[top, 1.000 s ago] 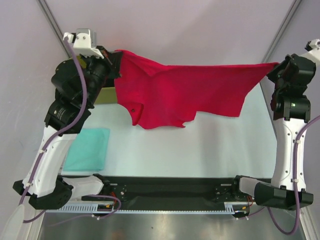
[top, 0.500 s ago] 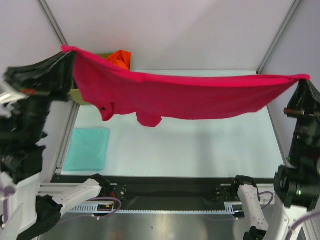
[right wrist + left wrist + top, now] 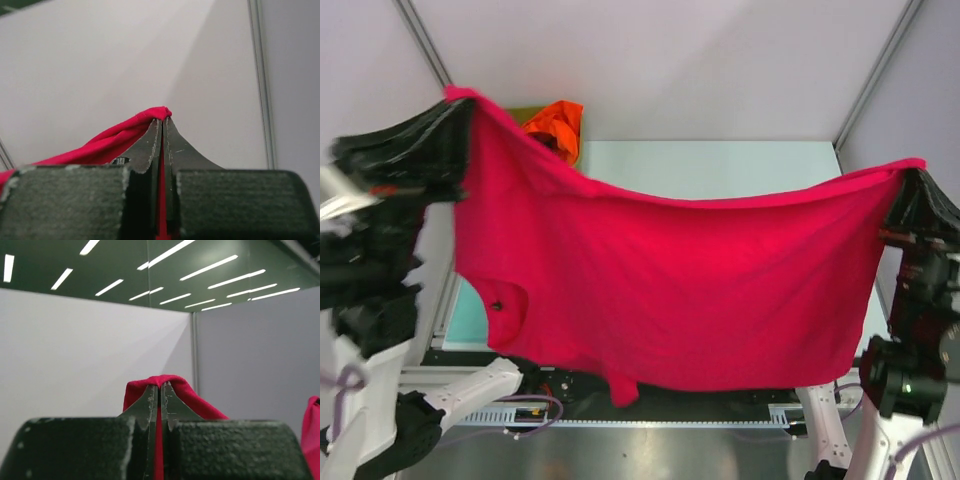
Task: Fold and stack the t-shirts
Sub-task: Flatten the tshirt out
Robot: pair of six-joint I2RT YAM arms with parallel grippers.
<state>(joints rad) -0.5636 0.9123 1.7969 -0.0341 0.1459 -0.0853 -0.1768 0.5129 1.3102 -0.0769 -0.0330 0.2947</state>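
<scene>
Crimson-red cloth t-shirt [image 3: 690,290] hangs spread high above pale tabletop [image 3: 720,165], covering most of it. Only a sliver of pale teal folded shirt [image 3: 461,318] shows at left edge. Left arm blurred. Left gripper [image 3: 159,387] pinches one top corner of red cloth, right gripper [image 3: 163,122] pinches the other. Far-left corner: olive-green plastic tub [image 3: 525,112], mostly hidden, with crumpled orange shirt [image 3: 556,122] in it.

The spread shirt [image 3: 670,290] hangs between 2 grippers, pinched by the left gripper [image 3: 460,112] at its left corner and the right gripper [image 3: 912,178] at its right corner. Behind it, far left, a bunched shirt [image 3: 556,122] sits in the tub [image 3: 525,113]. A folded shirt [image 3: 468,312] lies on the table [image 3: 740,165] at left, mostly hidden behind the spread shirt.
</scene>
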